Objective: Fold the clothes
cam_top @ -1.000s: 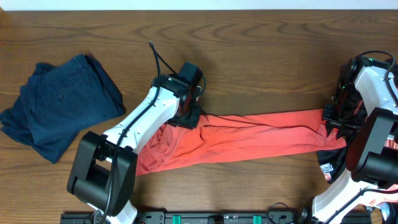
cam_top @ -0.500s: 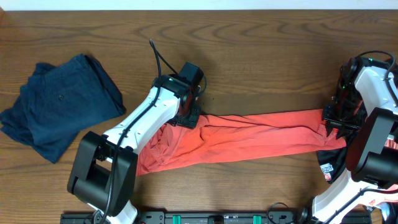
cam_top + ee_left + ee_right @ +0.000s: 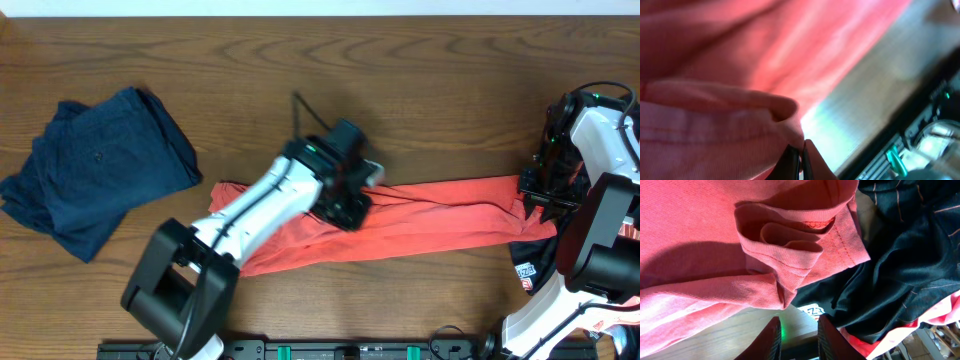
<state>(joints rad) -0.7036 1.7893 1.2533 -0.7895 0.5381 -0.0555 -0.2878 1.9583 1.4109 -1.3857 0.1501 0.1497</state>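
Tabletop (image 3: 430, 80): carries everything I work on.
Red shirt (image 3: 450, 215): lies in a long band between my arms, spread for folding.
Folded navy garment (image 3: 90, 170): set well apart at left, likely done.
Left gripper (image 3: 799, 157): pinched nearly closed on a shirt fold, to carry it over.
Right gripper (image 3: 799, 322): fingers apart, holding nothing, just beside the shirt's hem.

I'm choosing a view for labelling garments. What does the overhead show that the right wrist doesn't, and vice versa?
Only overhead: the navy pile, the left arm, and the red shirt stretched full length. Only right wrist: the red shirt's hem stitching and the black garment's thin stripes. Both: red shirt, black garment and table.
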